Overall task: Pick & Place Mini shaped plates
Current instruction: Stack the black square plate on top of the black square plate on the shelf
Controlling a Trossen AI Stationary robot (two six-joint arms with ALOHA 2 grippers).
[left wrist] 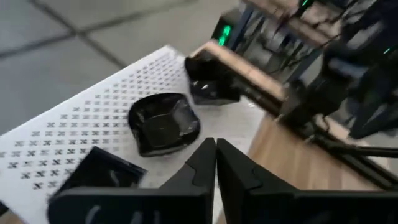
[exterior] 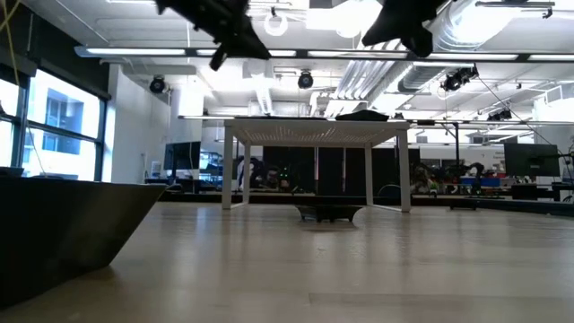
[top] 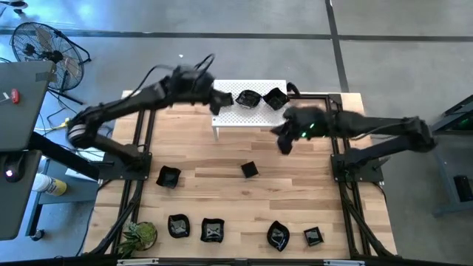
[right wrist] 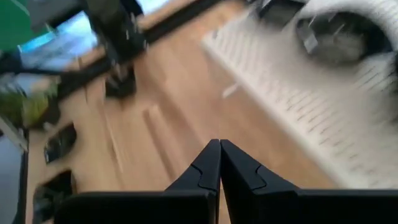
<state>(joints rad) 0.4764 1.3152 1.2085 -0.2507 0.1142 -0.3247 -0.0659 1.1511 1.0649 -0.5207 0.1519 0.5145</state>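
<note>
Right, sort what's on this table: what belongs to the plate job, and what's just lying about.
Job:
- mini black plates on the white stand, plus one by the left pincer, which is shut
- loose plates on the wood
- right pincer, shut, empty

Lying about:
- green plant
- floor fan

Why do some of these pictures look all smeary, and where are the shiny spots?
In the right wrist view the white stand and table streak with motion blur, though the right claw looks sharp. In the left wrist view the background is soft, and the round plate glints. In the low view ceiling lights glare and the arms are dark silhouettes. In the high view the right arm looks smeared.
</note>
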